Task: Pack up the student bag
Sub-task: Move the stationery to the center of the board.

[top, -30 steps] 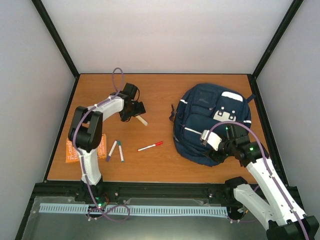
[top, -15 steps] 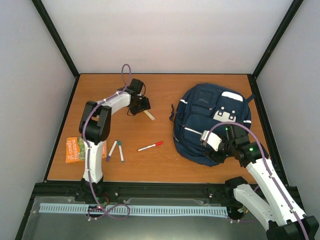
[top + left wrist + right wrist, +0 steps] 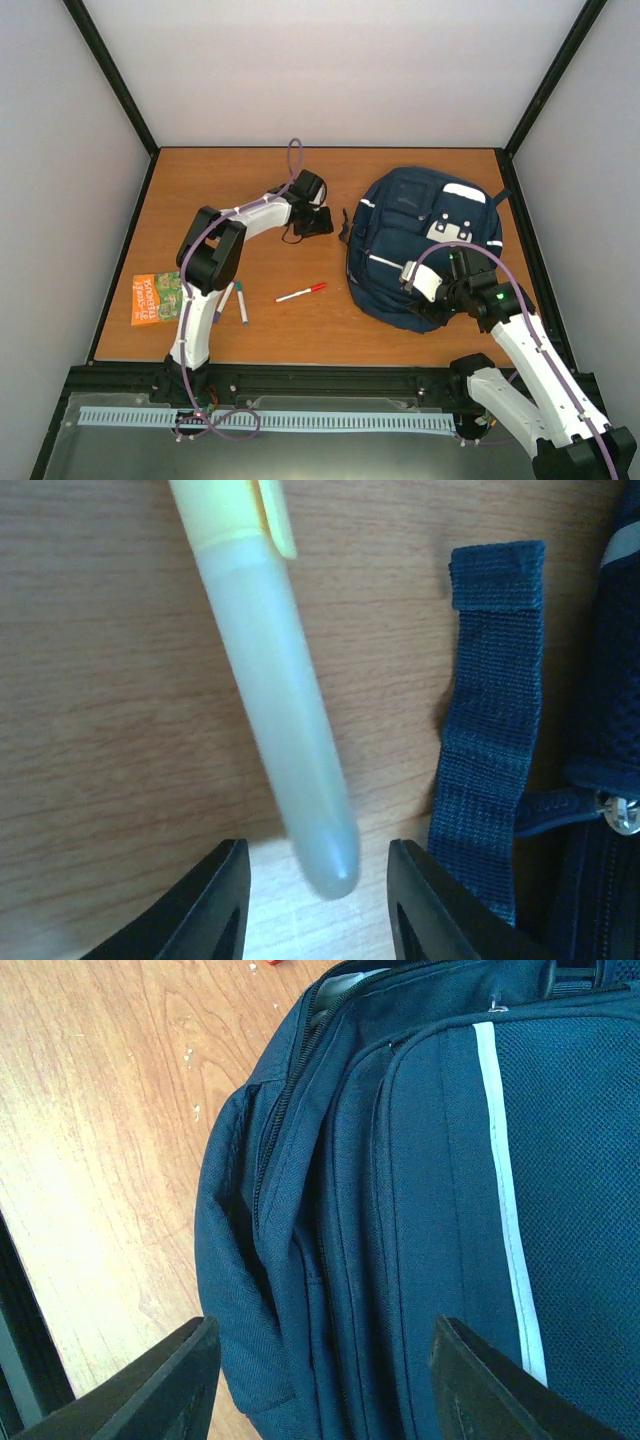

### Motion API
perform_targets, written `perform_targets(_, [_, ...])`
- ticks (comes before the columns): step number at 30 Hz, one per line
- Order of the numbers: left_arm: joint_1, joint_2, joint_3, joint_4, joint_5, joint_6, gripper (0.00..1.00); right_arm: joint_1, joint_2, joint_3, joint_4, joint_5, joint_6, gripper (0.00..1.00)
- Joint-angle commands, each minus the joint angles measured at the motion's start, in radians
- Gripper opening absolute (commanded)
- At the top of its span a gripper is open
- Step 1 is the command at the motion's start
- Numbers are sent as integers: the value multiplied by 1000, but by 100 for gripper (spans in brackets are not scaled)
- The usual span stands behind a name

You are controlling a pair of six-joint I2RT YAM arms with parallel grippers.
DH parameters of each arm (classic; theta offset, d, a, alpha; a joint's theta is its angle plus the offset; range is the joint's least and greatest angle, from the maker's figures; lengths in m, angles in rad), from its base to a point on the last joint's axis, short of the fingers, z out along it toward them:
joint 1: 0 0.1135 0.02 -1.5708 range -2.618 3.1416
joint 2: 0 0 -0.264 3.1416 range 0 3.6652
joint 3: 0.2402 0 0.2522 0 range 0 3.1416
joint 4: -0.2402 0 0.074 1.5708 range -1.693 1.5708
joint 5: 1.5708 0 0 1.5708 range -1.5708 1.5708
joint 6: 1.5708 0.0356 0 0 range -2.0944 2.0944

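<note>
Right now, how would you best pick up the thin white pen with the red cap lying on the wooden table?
Probably the middle of the thin white red-capped pen, from straight above, jaws across its width: it lies flat, its long sides free.

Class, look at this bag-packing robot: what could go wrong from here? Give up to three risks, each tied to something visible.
1. Only the rounded tip of the pen lies between the fingers of the left hand, with gaps either side; closing there may let it slip out.
2. A strap lies right beside that hand; a finger could snag it.
3. The right hand straddles the side of the student bag, where the zip looks only narrowly open; the pen may not fit in.
</note>
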Motion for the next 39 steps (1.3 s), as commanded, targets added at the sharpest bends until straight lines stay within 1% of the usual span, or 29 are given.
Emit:
perform_targets(1, [-28, 76, 28, -34, 1, 11, 39, -2, -1, -8, 2, -6, -6, 58])
perform_targets(4, [-43, 86, 44, -56, -11, 11, 37, -2, -2, -9, 4, -6, -6, 58])
perform_targets(6, [-45, 74, 40, -59, -42, -4, 38, -2, 0, -8, 3, -6, -6, 58])
perform_targets(8, [-45, 52, 41, -64, -96, -24, 52, -3, -1, -9, 3, -6, -6, 58])
perform_targets(9, [-45, 47, 49, -70, -114, -32, 53, -3, -1, -10, 4, -6, -6, 58])
perform_targets(14, [-45, 99, 172, -158, -197, -84, 52, -2, 5, -12, 7, -7, -5, 58])
perform_targets(18, [-45, 167, 280, -226, -267, -144, 49, -3, 5, -14, 10, -6, -1, 58])
perform_targets(22, [-45, 265, 432, -320, -292, -164, 47, -3, 1, -16, 12, -4, -1, 58])
perform_targets(24, [-45, 320, 497, -363, -302, -168, 42, -2, -1, -14, 12, -5, 0, 58])
perform_targets(27, [-47, 353, 541, -399, -313, -167, 35, -2, -3, -15, 12, -4, 0, 58])
perform_targets(28, [-47, 356, 542, -407, -313, -166, 33, -2, -5, -15, 12, -4, -1, 58])
perform_targets(31, [-51, 352, 519, -413, -300, -143, 22, -3, -7, -16, 13, -3, 0, 58])
perform_targets(36, [-74, 307, 438, -425, -294, -91, 16, -2, -7, -16, 16, -3, 0, 57])
perform_targets(39, [-91, 221, 295, -383, -258, -79, 15, -2, -9, -17, 17, 0, 1, 57])
